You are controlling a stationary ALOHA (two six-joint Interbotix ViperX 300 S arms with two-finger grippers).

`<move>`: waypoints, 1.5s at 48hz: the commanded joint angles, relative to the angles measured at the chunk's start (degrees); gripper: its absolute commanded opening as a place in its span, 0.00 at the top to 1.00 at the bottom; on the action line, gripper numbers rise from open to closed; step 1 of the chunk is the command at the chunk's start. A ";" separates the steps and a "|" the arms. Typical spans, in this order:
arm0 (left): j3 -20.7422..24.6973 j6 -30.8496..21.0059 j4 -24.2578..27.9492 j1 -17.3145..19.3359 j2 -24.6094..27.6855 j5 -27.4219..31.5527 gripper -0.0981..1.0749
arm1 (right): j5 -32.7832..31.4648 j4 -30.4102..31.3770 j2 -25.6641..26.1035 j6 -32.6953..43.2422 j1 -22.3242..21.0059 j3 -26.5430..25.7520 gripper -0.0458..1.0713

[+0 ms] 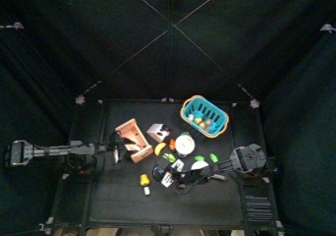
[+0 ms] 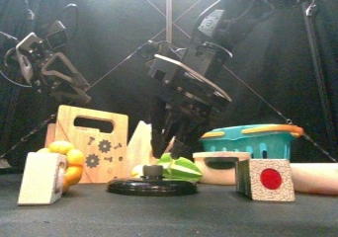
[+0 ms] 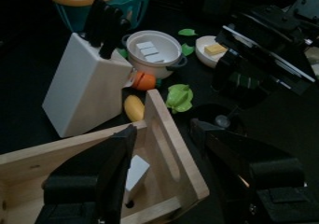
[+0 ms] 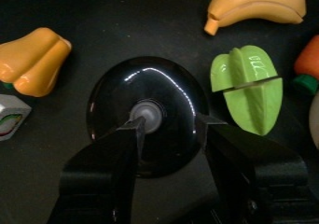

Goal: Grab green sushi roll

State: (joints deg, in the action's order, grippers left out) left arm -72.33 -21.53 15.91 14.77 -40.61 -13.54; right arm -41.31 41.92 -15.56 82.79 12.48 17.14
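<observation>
The right gripper (image 4: 170,139) hangs with its jaws spread wide. It is straight over a round, glossy black lid with a small centre knob (image 4: 149,97) and grips nothing.

The bright green toy piece (image 4: 249,90) is a ridged wedge with a groove down it. I don't take it for the target. It lies just beside the lid on the side towards the yellow toy banana (image 4: 256,6), so it is off to one side of the open jaws rather than between them. In the right wrist view its long axis runs roughly along the line of the jaws' reach.

The right arm is clearly the nearer one. The left gripper (image 3: 181,151), also spread open, sits well apart from the cluster, low over a pale wooden box (image 3: 75,158).

I don't think the wedge is the sushi roll. At the opposite edge of the right wrist view, past the orange-yellow toy pepper (image 4: 32,60), a pale piece with a green patch (image 4: 7,116) is cut off, and that could be the roll instead.

From the front, the green piece (image 2: 181,170) is half hidden behind the lid. From above, the cluster is too small to sort out.
</observation>
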 commanded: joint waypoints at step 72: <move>0.18 0.00 -0.53 0.18 0.09 -0.18 0.17 | 0.00 -23.20 8.26 16.79 2.29 9.23 0.37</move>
State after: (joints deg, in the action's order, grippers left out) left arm -72.86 -21.53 15.56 14.77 -40.61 -13.54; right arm -40.96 18.11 -10.20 99.49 14.94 27.42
